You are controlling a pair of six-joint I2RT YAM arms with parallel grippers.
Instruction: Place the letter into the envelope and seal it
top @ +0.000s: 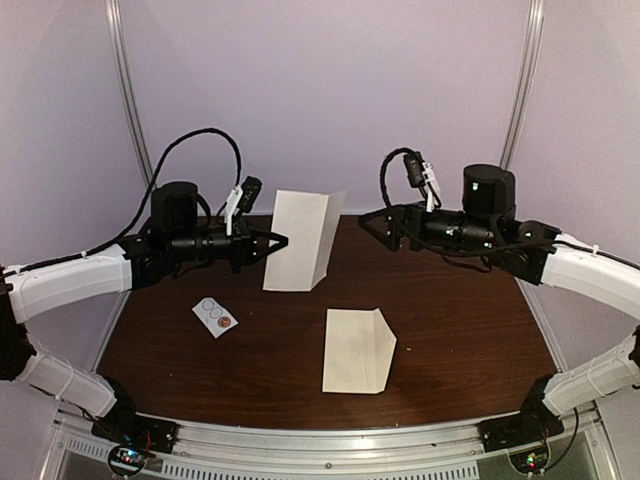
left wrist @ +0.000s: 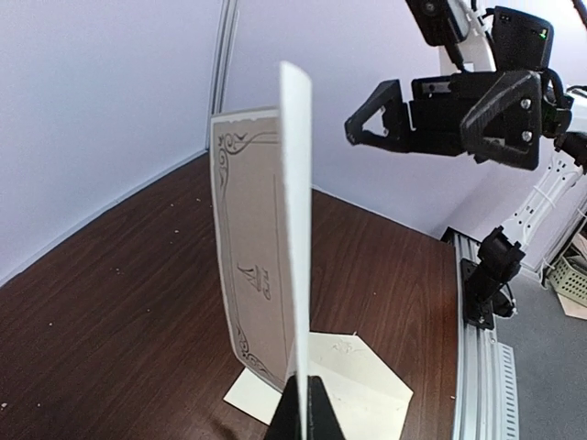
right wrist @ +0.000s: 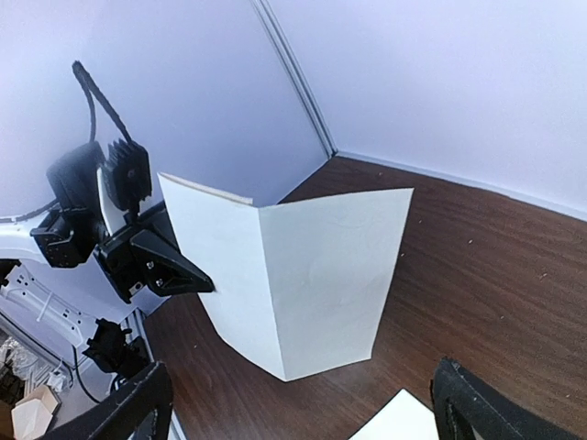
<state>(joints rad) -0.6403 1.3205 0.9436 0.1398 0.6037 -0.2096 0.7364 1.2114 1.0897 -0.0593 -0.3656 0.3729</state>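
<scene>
Letter [top: 300, 240] upright, edge pinched in left tool [top: 283, 242], far-centre of desk [top: 470, 330] | envelope [top: 355, 350] flat nr near edge | right tool [top: 366, 222] released, apart | risk: thin edge grip, sheet may twist/slip, miss envelope mouth

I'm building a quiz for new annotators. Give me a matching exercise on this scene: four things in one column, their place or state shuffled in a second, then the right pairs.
Things
1. letter
2. envelope
3. sticker card
4. right gripper

Place or state
A. open, holding nothing
B. flat on the table, near the middle
C. folded, held upright by the left gripper
D. flat on the table, left side

Pairs: 1-C, 2-B, 3-D, 4-A
</scene>
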